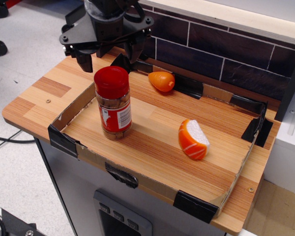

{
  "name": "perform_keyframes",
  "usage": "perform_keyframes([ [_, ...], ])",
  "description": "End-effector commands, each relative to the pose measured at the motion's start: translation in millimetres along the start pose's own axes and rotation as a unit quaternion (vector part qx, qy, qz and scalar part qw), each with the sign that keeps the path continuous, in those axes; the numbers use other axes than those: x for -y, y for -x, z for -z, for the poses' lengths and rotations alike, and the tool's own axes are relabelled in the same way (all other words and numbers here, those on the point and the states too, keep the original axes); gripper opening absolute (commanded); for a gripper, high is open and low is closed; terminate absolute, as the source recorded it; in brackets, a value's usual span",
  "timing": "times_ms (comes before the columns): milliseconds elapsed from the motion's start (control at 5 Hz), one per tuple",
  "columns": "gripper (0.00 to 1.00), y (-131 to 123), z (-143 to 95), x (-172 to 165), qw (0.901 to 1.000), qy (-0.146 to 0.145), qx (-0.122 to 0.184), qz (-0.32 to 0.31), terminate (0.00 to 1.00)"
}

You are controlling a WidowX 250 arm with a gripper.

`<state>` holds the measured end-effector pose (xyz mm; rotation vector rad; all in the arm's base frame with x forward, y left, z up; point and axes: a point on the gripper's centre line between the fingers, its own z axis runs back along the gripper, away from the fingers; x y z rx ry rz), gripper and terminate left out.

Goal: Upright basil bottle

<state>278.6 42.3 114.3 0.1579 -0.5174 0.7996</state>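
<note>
The basil bottle [114,103] stands upright on its base at the left end of the shallow cardboard tray [137,173], red cap up. The gripper [107,58] hangs just above it in the upper left of the frame, fingers spread apart and holding nothing. An orange toy [162,81] sits near the tray's back wall.

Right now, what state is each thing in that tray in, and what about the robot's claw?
basil bottle: standing upright on its base, red cap on, free of the claw.
gripper: open, above and behind the bottle, holding nothing.
orange toy: lying near the tray's back wall.
salmon sushi toy: resting on the tray floor, right of the bottle.
</note>
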Motion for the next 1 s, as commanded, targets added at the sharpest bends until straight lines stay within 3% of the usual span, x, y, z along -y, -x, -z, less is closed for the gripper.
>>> perform_keyframes([
  [0,1.0,-2.4,-10.9,-1.9,0.9999,0.004,0.006,-0.013,0.0],
  [400,1.0,-32.5,-46.5,4.9,0.998,0.015,-0.022,-0.057,0.0],
  [600,1.0,-32.5,-46.5,4.9,0.998,0.015,-0.022,-0.057,0.0],
  [800,1.0,-32.5,-46.5,4.9,0.998,0.015,-0.022,-0.057,1.0],
])
